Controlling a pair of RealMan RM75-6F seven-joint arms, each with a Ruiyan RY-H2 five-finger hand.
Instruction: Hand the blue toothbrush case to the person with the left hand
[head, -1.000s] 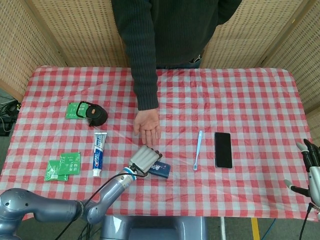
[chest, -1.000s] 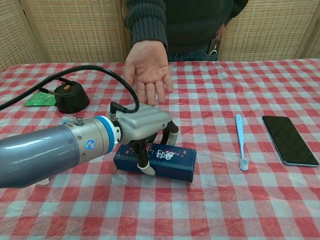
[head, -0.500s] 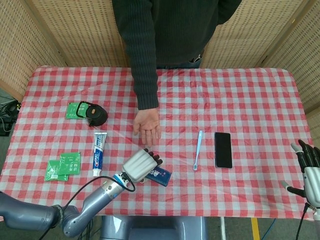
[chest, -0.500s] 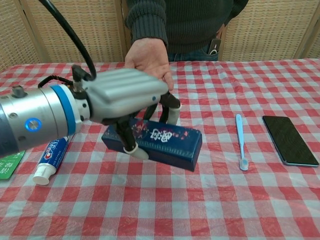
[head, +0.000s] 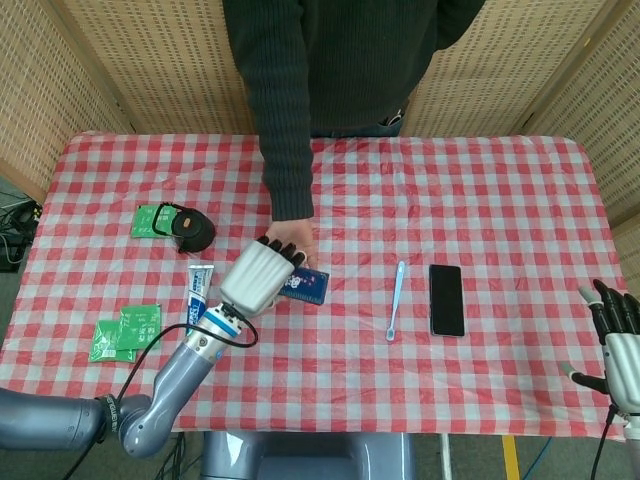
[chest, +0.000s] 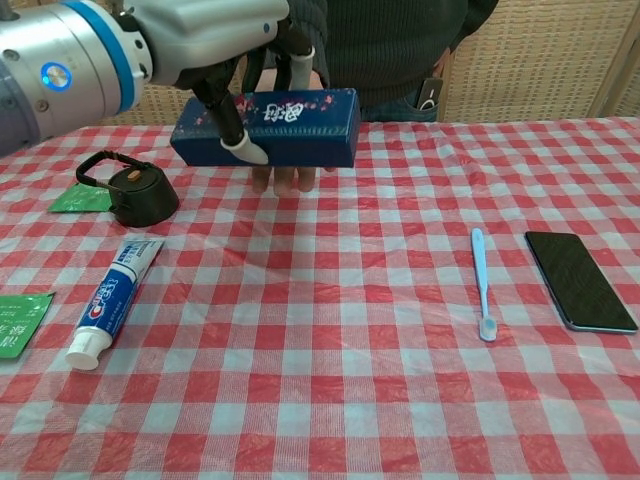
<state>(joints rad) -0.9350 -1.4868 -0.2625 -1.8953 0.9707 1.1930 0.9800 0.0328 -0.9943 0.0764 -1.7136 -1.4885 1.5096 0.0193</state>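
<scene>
My left hand (head: 258, 275) (chest: 215, 35) grips the dark blue toothbrush case (chest: 268, 127) (head: 305, 285) from above and holds it in the air. The case hangs level, right over the person's open palm; the person's fingertips (chest: 287, 180) show just below its lower edge. The person's hand (head: 298, 238) is mostly hidden behind my hand and the case. My right hand (head: 612, 335) hangs at the table's right edge, fingers apart, holding nothing.
A toothpaste tube (chest: 112, 300) (head: 197, 290) lies left of centre. A black teapot (chest: 135, 195) and green sachets (head: 128, 328) lie further left. A light blue toothbrush (chest: 482, 283) and a black phone (chest: 578, 279) lie at the right.
My left hand has lifted the case off the tablecloth and carried it up and away, toward the person's palm. The right hand has barely shifted.
</scene>
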